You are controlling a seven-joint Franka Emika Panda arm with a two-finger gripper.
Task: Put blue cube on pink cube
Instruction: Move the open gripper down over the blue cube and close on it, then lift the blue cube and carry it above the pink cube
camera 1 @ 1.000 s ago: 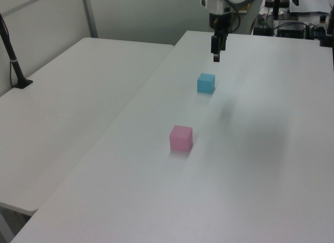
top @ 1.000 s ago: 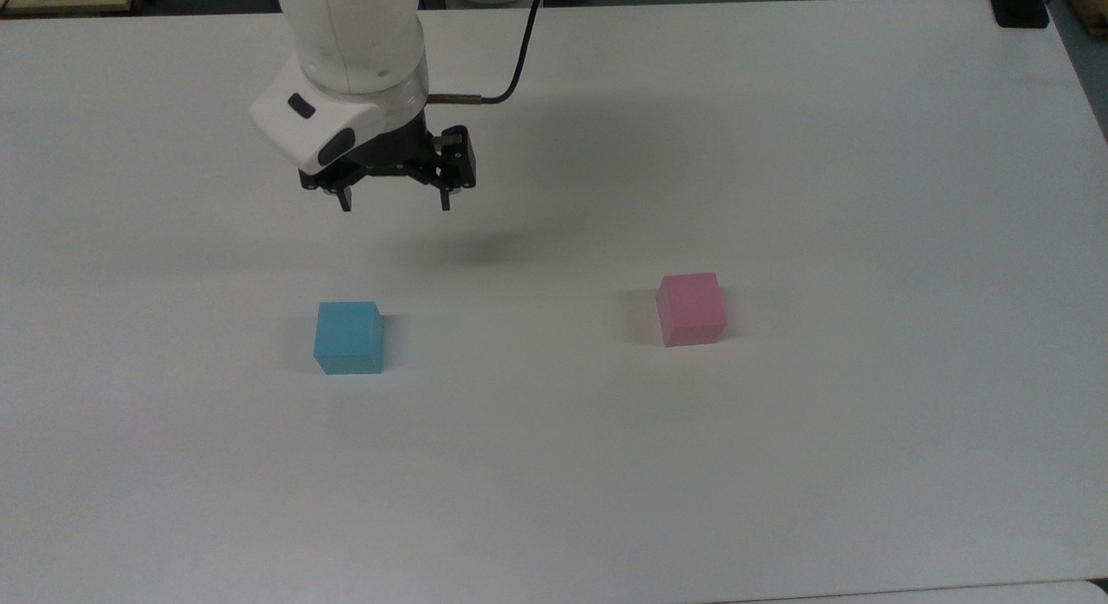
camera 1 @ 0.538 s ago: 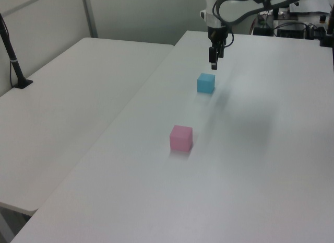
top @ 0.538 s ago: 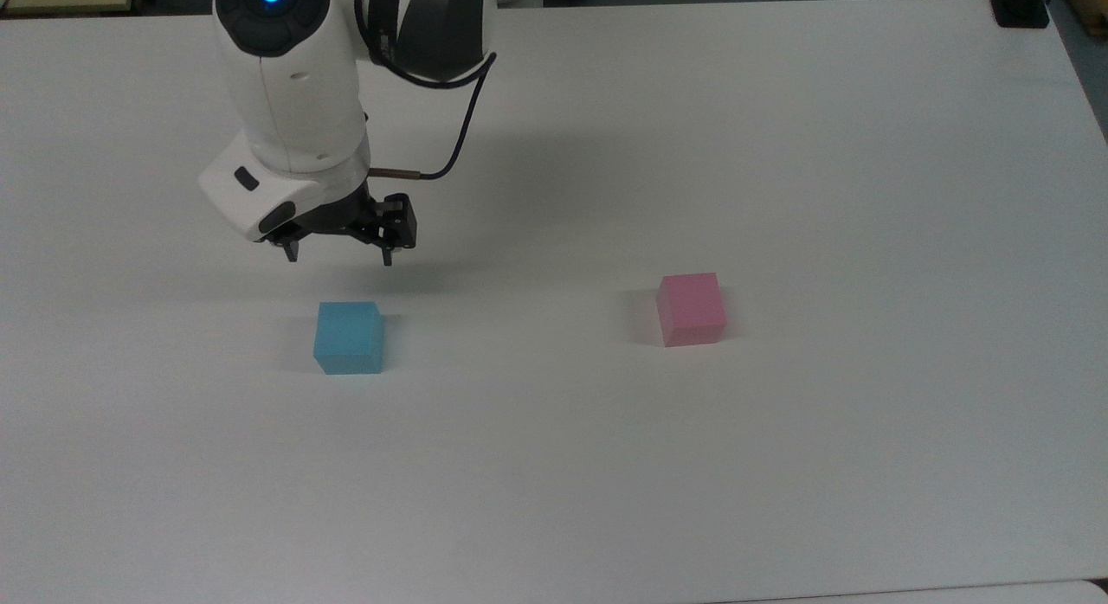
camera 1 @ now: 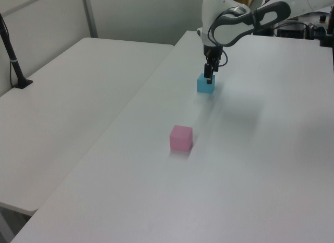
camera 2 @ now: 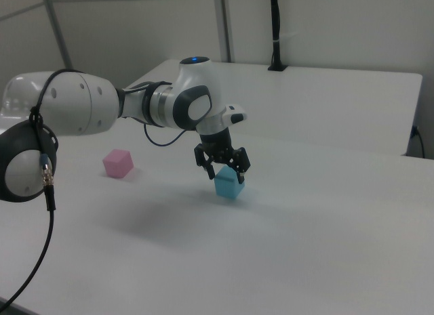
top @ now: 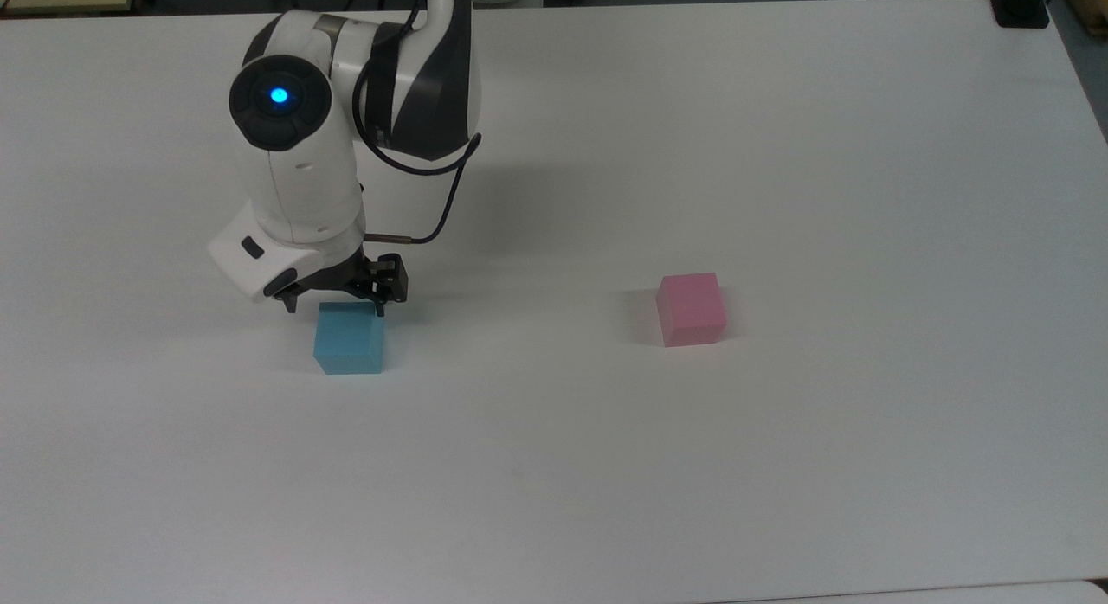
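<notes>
A: From my screen, starting at the top view's left: the gripper (top: 334, 307) hangs just above the blue cube (top: 349, 337), fingers spread wider than the cube and pointing down, nothing between them.

B: Is it touching?

A: I can't tell. In the right view the fingertips (camera 2: 210, 173) sit level with the cube's top edge. The cube rests flat on the white table (top: 779, 465).

B: And further right?

A: The pink cube (top: 690, 309) sits alone, well apart from the blue one, nothing on it.
</notes>
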